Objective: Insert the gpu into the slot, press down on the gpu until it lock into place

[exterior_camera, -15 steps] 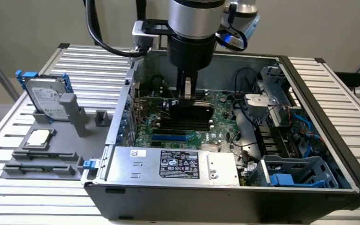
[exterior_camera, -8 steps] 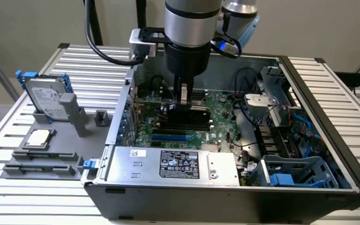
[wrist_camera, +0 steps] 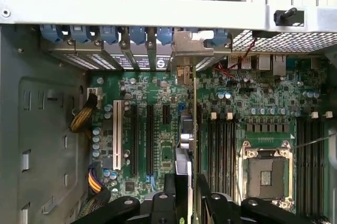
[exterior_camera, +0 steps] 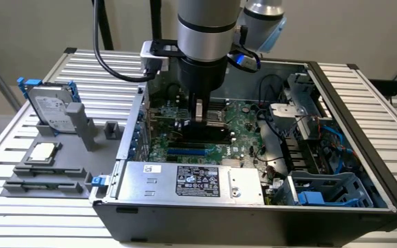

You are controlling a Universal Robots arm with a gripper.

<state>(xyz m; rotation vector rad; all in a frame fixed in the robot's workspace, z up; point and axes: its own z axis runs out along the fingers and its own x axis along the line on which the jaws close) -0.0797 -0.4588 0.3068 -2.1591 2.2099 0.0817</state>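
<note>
**A:** Where do we have the gripper [exterior_camera: 198, 119]?

**B:** Down inside the open computer case [exterior_camera: 364, 170], over the motherboard [exterior_camera: 243, 119]. In the wrist view our gripper [wrist_camera: 188, 192] is drawn in narrow, one finger on each side of the gpu [wrist_camera: 184, 153], clamped on the card's upper edge.

**A:** And how does the gpu stand?

**B:** Upright on its edge. Its silver bracket [wrist_camera: 185, 50] is against the rear wall of the case, among the blue clips [wrist_camera: 108, 33]. In the exterior view we see the gpu [exterior_camera: 193, 138] as a black strip under the fingers, with the blue slot [exterior_camera: 186, 152] a little in front of it. We cannot tell whether it is fully seated.

**A:** What do we see around it?

**B:** The black memory slots [wrist_camera: 221, 145] and the CPU socket [wrist_camera: 266, 171] lie to one side of the card, and a white expansion slot [wrist_camera: 117, 134] lies to the other. The silver power supply box [exterior_camera: 192, 181] sits just beside the slot. A hard drive [exterior_camera: 50, 108] stands well apart, at the exterior view's left.
</note>
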